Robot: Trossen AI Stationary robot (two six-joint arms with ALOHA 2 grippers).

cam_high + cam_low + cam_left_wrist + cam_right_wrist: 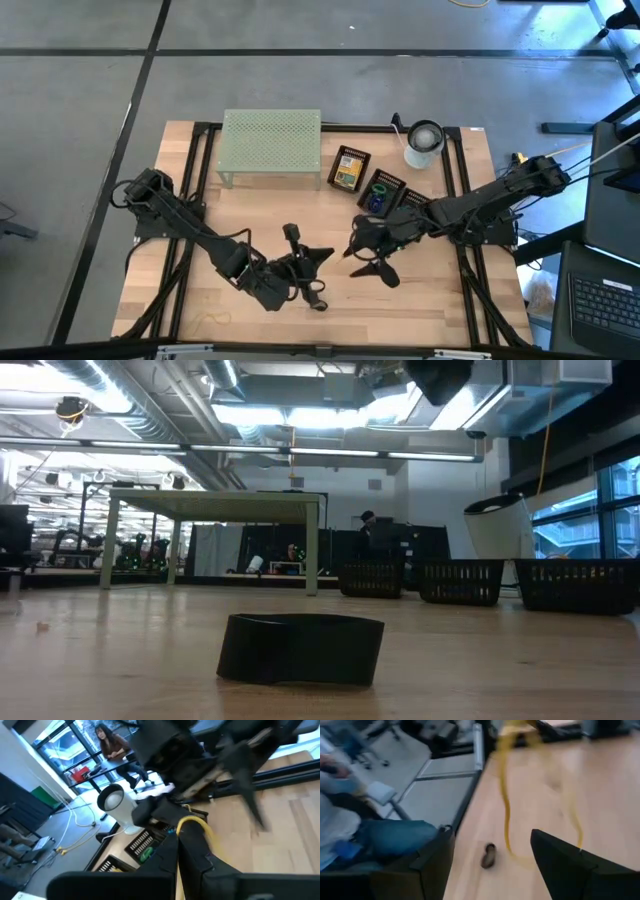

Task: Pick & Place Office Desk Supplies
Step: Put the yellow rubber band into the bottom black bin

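1. Wooden table (470, 290) on a grey floor; the room behind has glass walls and a seated person.
2. Pale green perforated rack (271, 140) at 12 o'clock of the table, white cup (424, 145) at 1 o'clock.
3. Three black trays run in a diagonal row between rack and cup, toward 2 o'clock.
4. First tray (349, 168), just beside the rack, holds a yellow-green crayon box (347, 173).
5. Middle tray (381, 190) holds small blue and green bits (377, 197); cannot tell what kind.
6. Third tray (412, 200) is partly under the right arm; contents cannot be made out.
7. Left gripper (303, 262) is at 6 o'clock of table centre. A yellow rubber band (192, 821) loops over its tip. It is closed.
8. Right gripper (368, 256) is at 5 o'clock, near the left one, with its fingers (570, 865) spread apart. A thin, blurred yellow loop shows between them; contact unclear.
9. Tan rubber band (213, 318) lies loose on the wood at 7 o'clock, well apart from both grippers.
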